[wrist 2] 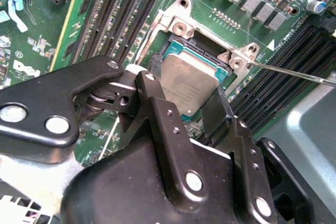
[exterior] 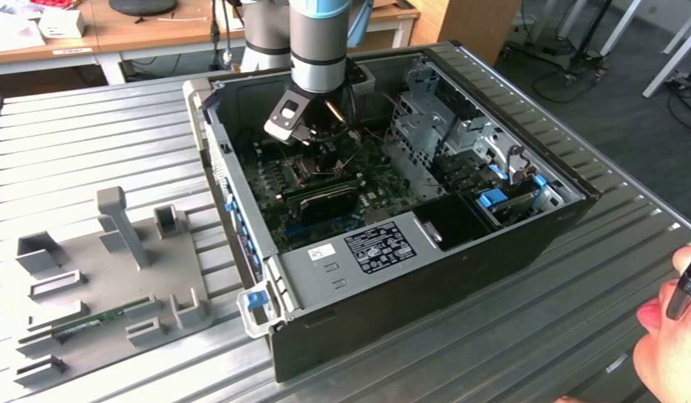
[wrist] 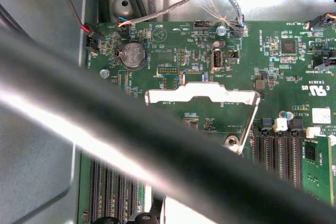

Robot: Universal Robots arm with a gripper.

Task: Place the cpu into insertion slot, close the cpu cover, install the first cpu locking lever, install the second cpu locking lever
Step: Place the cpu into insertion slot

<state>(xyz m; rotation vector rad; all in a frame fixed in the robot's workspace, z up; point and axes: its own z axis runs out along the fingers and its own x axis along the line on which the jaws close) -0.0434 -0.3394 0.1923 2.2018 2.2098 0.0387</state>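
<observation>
1. The gripper (wrist 2: 184,94) was closed on the cpu (wrist 2: 191,74) by its opposite edges, likely sparing its underside.
2. The cpu hung over the insertion slot (wrist 2: 206,51), far inside the case (exterior: 435,294); the cpu cover (wrist: 200,93) stood open for access.

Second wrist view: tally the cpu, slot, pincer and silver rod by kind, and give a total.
cpu: 1
slot: 1
pincer: 1
silver rod: 1
Total: 4
</observation>
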